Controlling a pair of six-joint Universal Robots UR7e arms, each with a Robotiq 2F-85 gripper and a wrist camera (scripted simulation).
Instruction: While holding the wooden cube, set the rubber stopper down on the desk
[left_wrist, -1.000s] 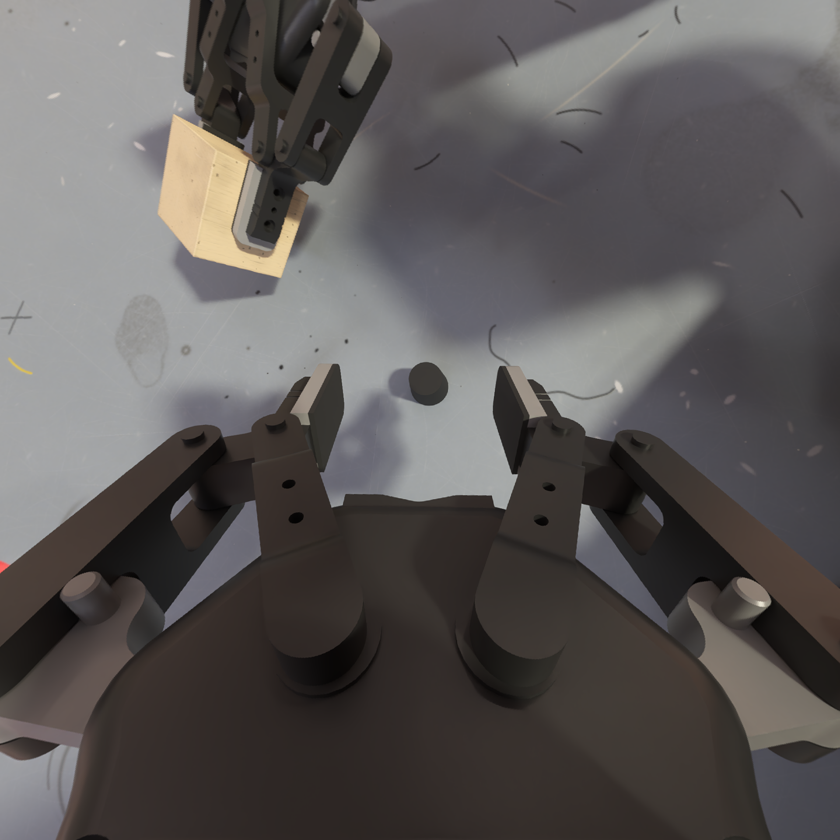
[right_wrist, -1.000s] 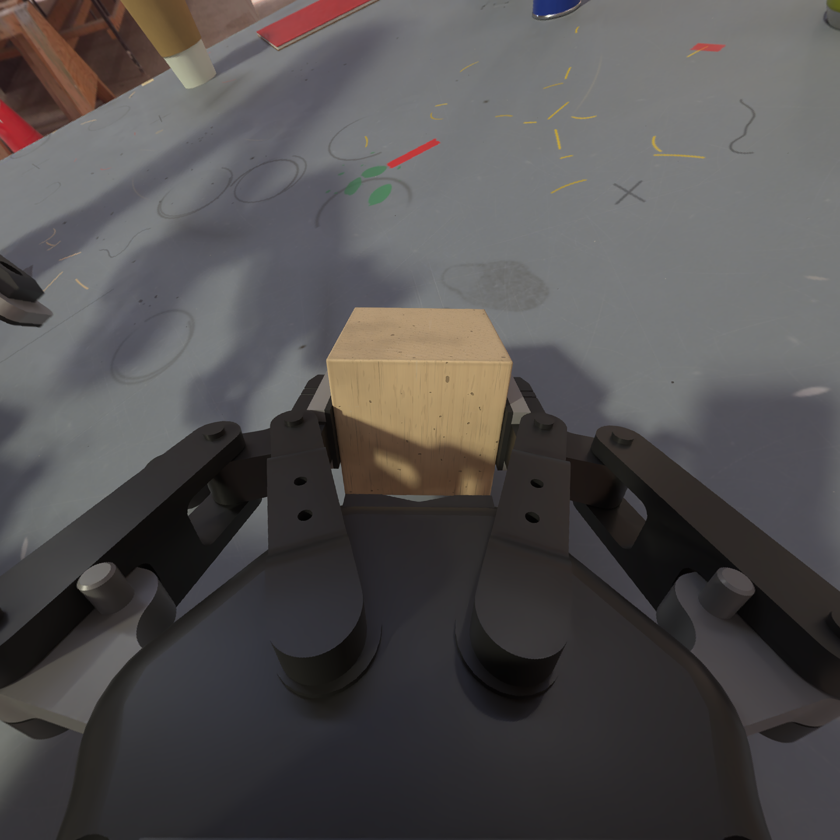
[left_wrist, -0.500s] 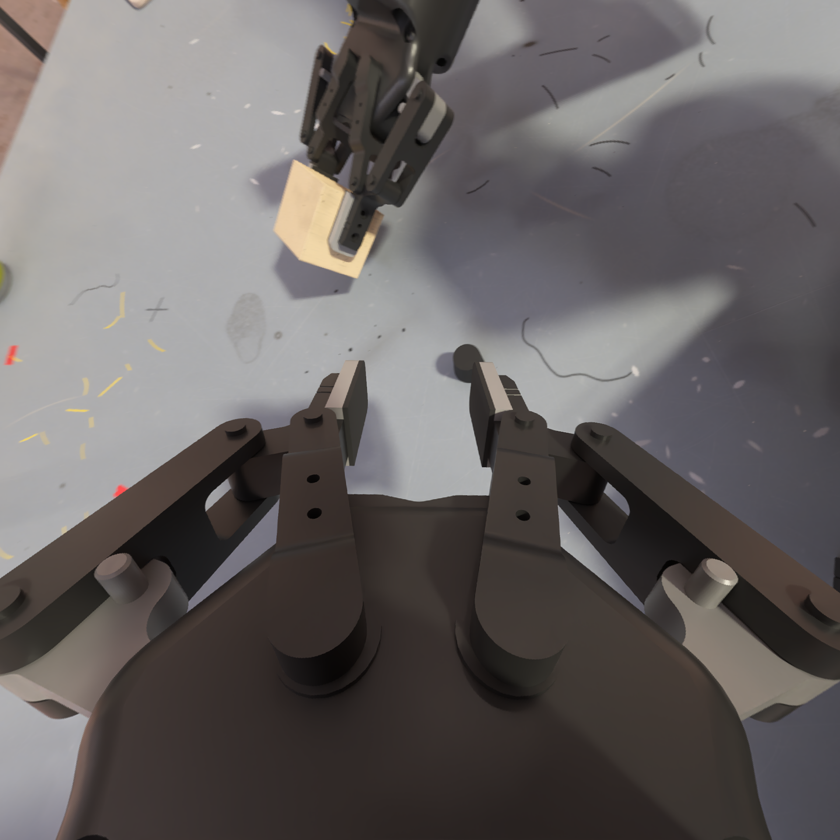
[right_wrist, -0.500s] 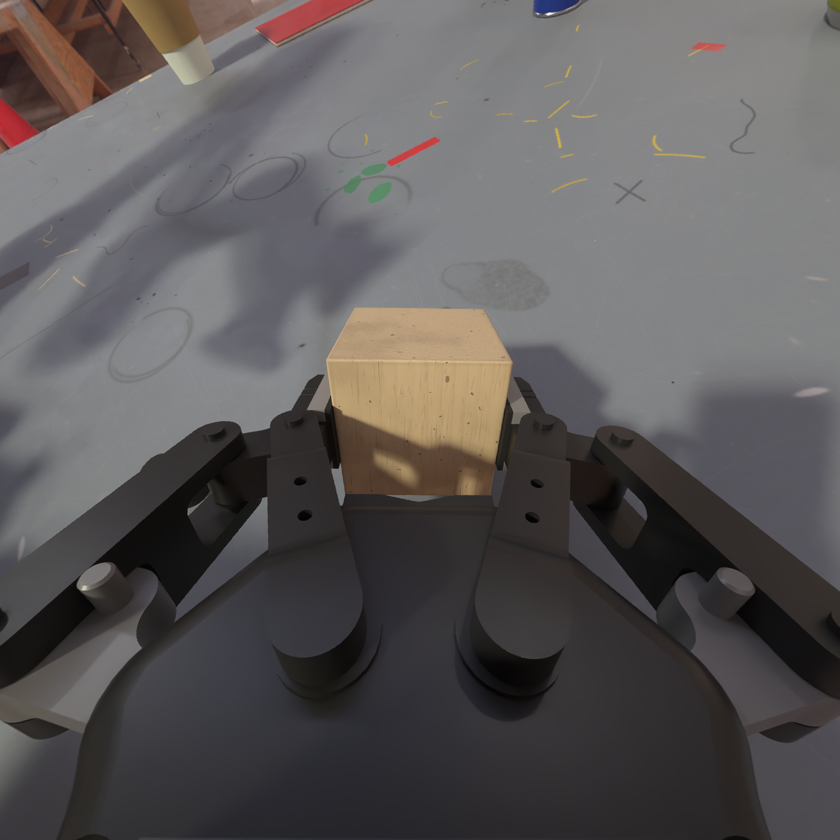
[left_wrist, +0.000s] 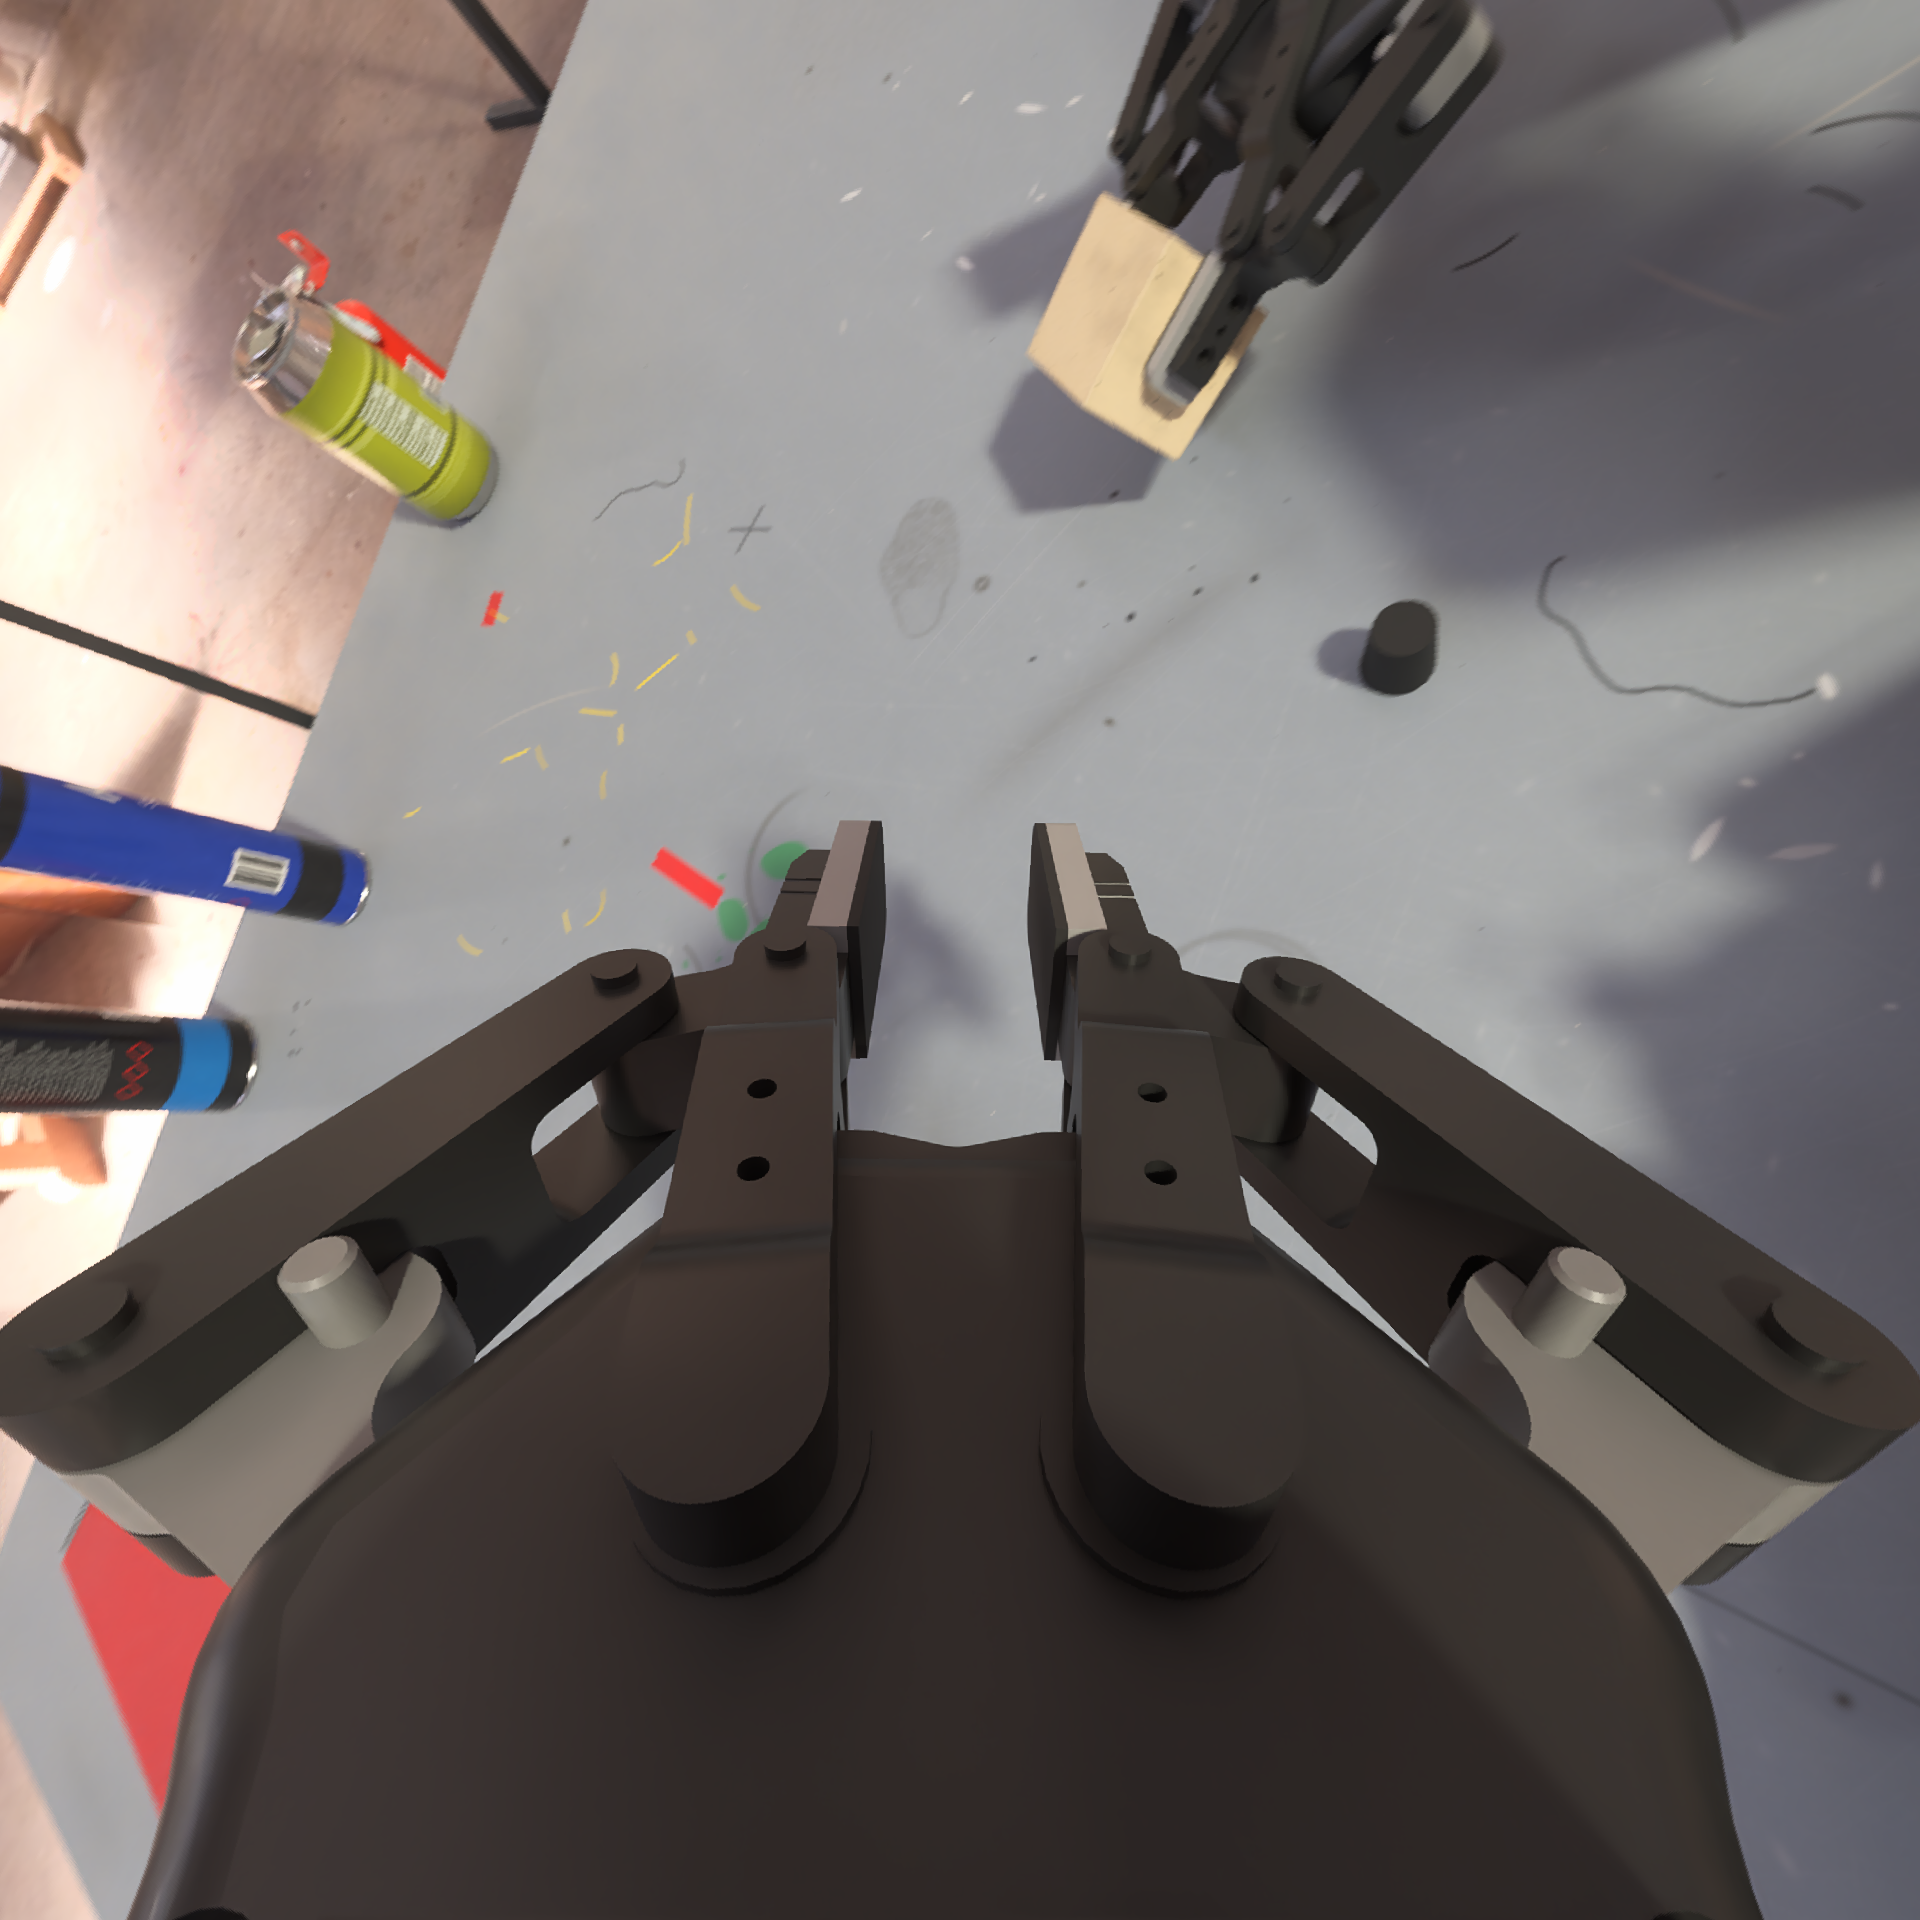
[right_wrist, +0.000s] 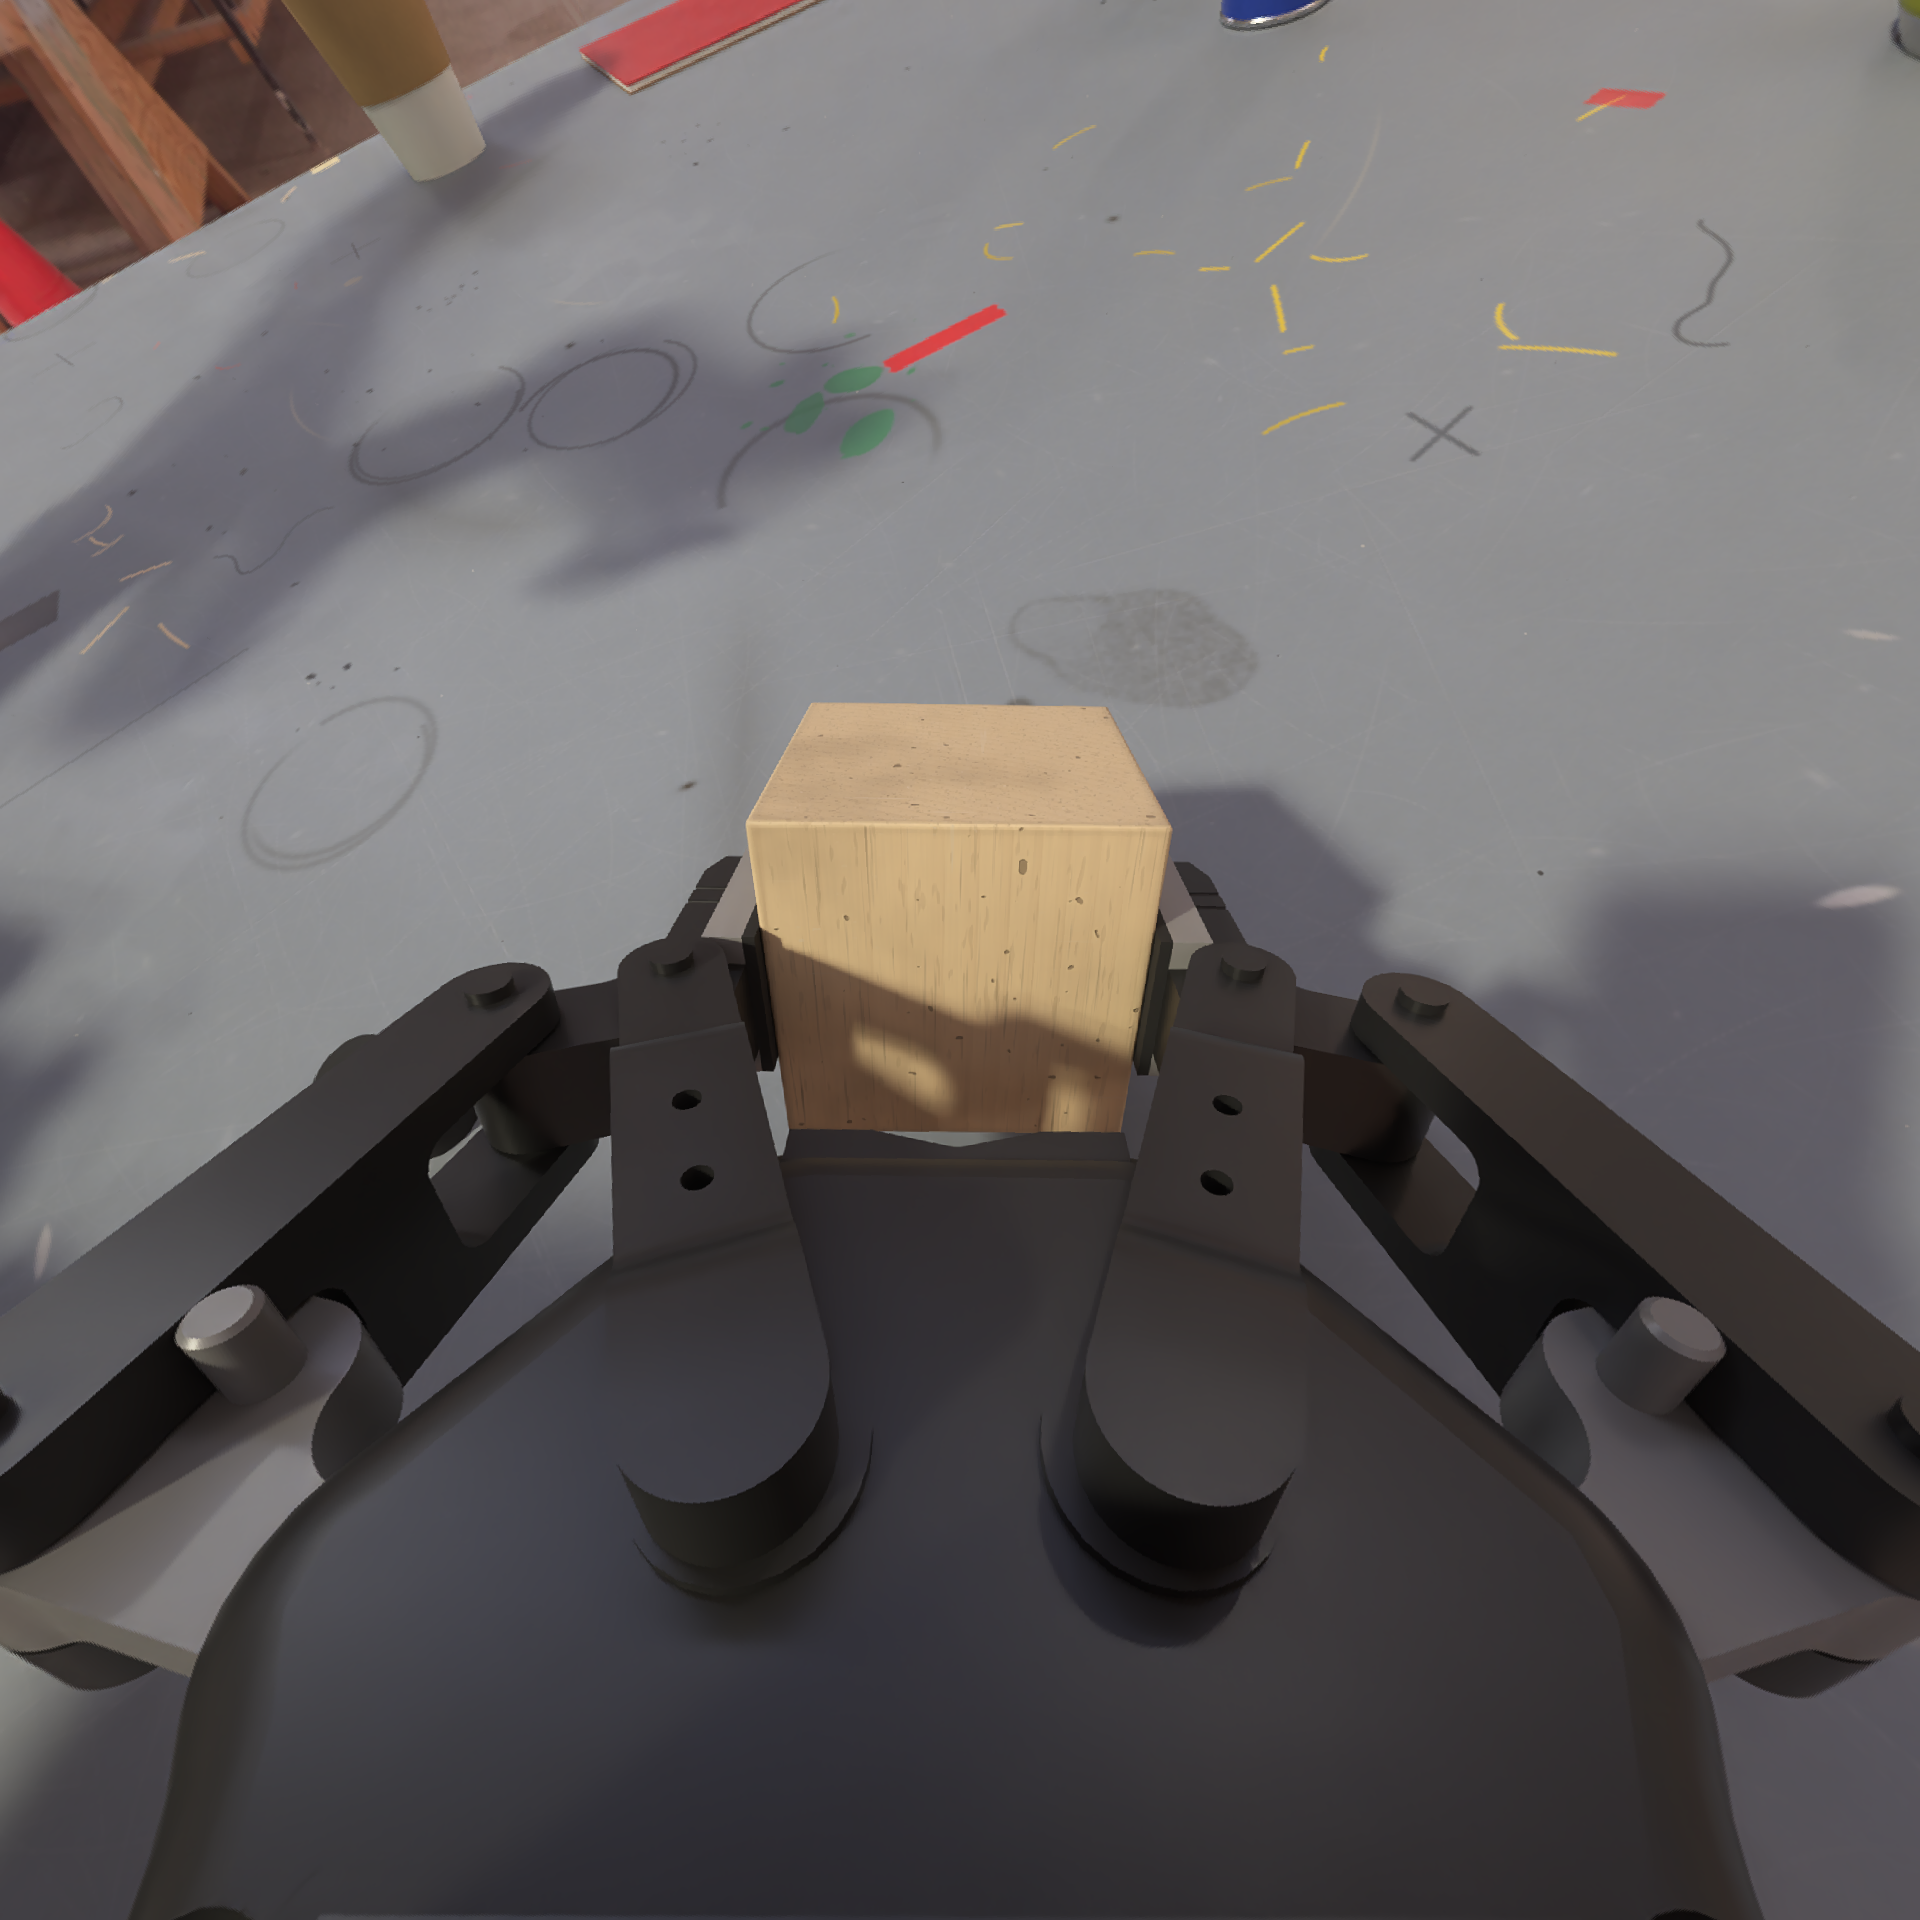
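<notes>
Blue marker (left_wrist: 177, 847) cut off, left edge.

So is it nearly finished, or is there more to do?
It looks nearly finished. The rubber stopper stands on the grey desk, clear of the left gripper, which is open and holds nothing. The right gripper is clamped on the wooden cube, lifted off the desk. Nothing obvious remains.

Label print on the green can (left_wrist: 366, 400), blue marker (left_wrist: 197, 852), black marker (left_wrist: 114, 1065), none legible

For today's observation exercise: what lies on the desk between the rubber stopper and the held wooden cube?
In the left wrist view, only bare grey desk with small dark specks separates rubber stopper from wooden cube; no object.
</notes>
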